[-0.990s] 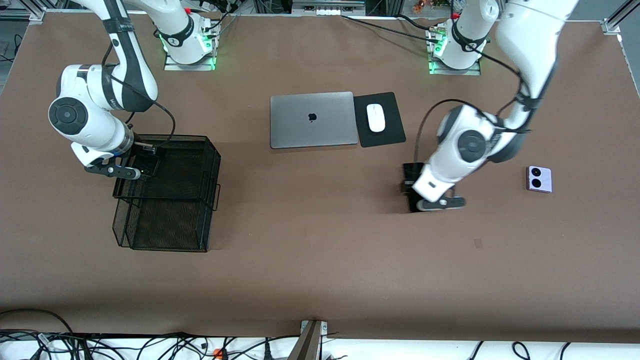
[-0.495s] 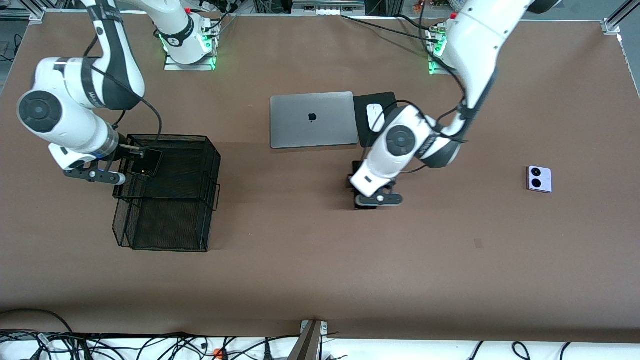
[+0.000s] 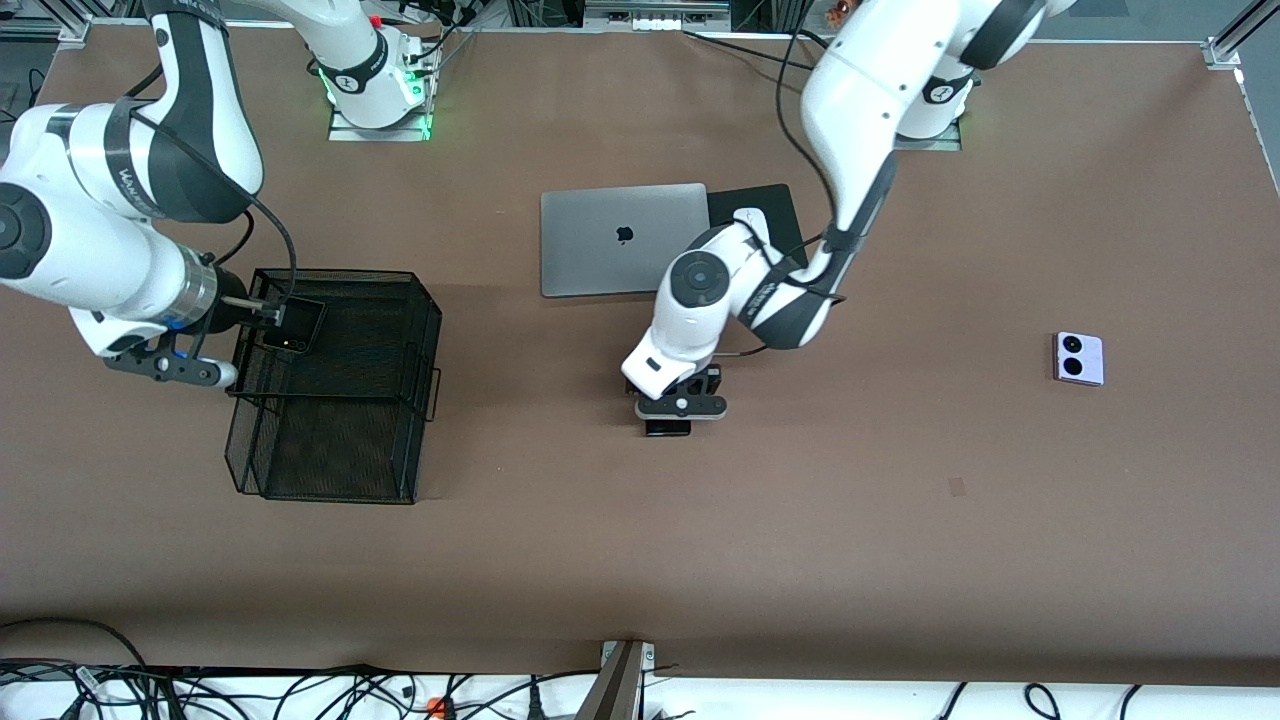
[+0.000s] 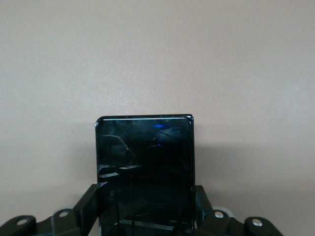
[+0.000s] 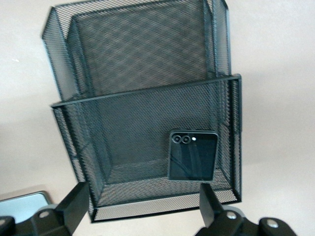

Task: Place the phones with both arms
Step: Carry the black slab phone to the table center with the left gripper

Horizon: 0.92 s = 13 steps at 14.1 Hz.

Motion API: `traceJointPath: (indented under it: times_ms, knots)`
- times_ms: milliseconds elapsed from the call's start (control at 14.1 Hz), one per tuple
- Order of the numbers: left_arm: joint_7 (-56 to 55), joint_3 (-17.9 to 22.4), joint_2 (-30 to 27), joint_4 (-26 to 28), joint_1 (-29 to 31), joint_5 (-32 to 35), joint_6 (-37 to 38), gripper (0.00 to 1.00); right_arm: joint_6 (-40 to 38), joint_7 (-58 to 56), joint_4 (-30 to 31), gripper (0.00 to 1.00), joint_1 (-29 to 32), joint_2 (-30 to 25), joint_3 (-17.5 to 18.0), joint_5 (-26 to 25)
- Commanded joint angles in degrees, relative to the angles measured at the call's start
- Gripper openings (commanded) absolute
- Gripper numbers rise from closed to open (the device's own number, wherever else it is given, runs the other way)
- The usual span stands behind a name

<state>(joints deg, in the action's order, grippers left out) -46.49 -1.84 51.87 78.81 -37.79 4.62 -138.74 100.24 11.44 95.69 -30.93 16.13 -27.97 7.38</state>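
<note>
The small black flip phone point(image 3: 294, 326) point(image 5: 193, 156) lies in the black mesh basket point(image 3: 420, 300) point(image 5: 147, 91), in the tier farther from the front camera. My right gripper point(image 3: 262, 312) point(image 5: 142, 196) hangs open over that tier's edge toward the right arm's end, holding nothing. My left gripper point(image 3: 672, 396) point(image 4: 146, 201) is shut on the long slim black phone point(image 3: 668, 428) point(image 4: 144, 157), over bare table just nearer the front camera than the laptop. The lavender phone point(image 3: 1078, 358) with two black circles lies flat toward the left arm's end.
A closed grey laptop point(image 3: 620, 240) lies mid-table beside a black mouse pad point(image 3: 765, 198), whose mouse is mostly hidden by my left arm. The basket's lower tier point(image 3: 330, 450) juts toward the front camera. Brown table stretches between basket and left gripper.
My left arm has carried the slim black phone from near the lavender phone toward the middle of the table. My right gripper has drawn back from the flip phone, which stays in the basket.
</note>
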Motion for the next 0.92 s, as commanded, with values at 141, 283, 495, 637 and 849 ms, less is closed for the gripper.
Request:
traceJointPath:
  times_ms: [141, 283, 495, 637, 849]
  knots:
    - [-5.9, 5.1, 4.8, -6.0, -4.8, -0.1, 1.5, 0.0, -5.1, -0.9, -8.8, 0.99, 0.5, 5.8, -0.2, 4.7]
    - [-5.8, 5.2, 4.8, -6.0, -4.8, -0.1, 1.5, 0.57, -5.0, -0.6, -9.1, 0.99, 0.5, 5.9, -0.2, 6.3]
    - [-5.8, 5.4, 4.5, -6.6, -4.7, -0.1, 1.9, 1.0, -5.0, -0.7, -9.1, 0.99, 0.4, 6.3, -0.2, 6.3]
    - [-5.5, 5.3, 4.1, -10.0, -3.8, -0.8, 7.7, 1.0, -5.0, -0.6, -9.1, 0.99, 0.4, 6.3, -0.2, 6.4]
    - [0.4, 3.7, 2.5, -16.2, 0.4, -3.1, 21.5, 1.0, -5.0, -0.3, -10.1, 0.99, 0.3, 6.4, 0.2, 7.8]
